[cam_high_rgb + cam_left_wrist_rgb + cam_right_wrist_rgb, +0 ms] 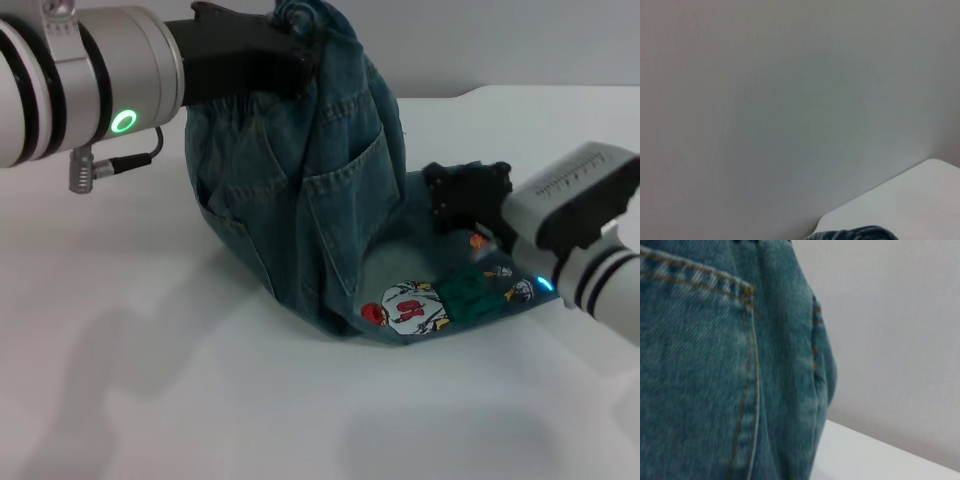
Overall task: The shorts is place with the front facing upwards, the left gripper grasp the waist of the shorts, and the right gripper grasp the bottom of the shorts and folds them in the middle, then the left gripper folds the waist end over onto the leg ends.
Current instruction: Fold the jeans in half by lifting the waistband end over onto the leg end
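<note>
The shorts (300,190) are blue denim with orange-tan stitching around a back pocket; a cartoon print (420,308) in red, white and green marks one leg end. The left end effector (285,50) is black behind a green light ring (123,122). The worktop (200,400) is white.

Left pincer (300,55) lifts shorts (310,190) waist, right pincer (465,200) on legs

Left tool (300,55): fingertips buried in the bunched waist of the shorts (300,190); waistband top cut by the frame edge. Right tool (465,200): fingertips concealed against denim. Left wrist view catches only a sliver of the shorts.
</note>
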You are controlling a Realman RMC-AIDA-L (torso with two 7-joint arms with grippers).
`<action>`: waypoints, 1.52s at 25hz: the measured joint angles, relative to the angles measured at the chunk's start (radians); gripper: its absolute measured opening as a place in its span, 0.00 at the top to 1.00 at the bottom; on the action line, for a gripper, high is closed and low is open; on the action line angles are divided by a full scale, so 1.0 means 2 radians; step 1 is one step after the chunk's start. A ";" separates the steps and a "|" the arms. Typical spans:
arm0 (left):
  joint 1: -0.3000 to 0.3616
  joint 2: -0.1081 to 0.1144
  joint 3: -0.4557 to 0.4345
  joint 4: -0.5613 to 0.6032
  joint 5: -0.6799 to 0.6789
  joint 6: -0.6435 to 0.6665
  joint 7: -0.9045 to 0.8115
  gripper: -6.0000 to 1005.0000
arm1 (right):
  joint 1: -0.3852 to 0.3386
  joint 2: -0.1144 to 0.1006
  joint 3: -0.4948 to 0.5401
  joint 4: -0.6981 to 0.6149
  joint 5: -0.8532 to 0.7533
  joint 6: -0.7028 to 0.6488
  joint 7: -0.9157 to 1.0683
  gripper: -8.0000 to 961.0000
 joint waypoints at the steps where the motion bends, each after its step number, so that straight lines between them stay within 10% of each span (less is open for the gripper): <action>1: 0.000 0.000 0.001 0.000 -0.001 0.000 0.001 0.87 | 0.010 0.000 -0.001 -0.006 0.000 0.000 0.003 0.99; 25: -0.010 -0.001 0.007 0.002 -0.037 0.020 0.028 0.87 | 0.086 0.001 -0.139 0.025 0.055 -0.024 0.043 0.99; 38: -0.006 -0.001 0.004 0.007 -0.035 0.020 0.028 0.87 | 0.024 -0.004 -0.037 0.007 0.055 -0.026 -0.005 0.99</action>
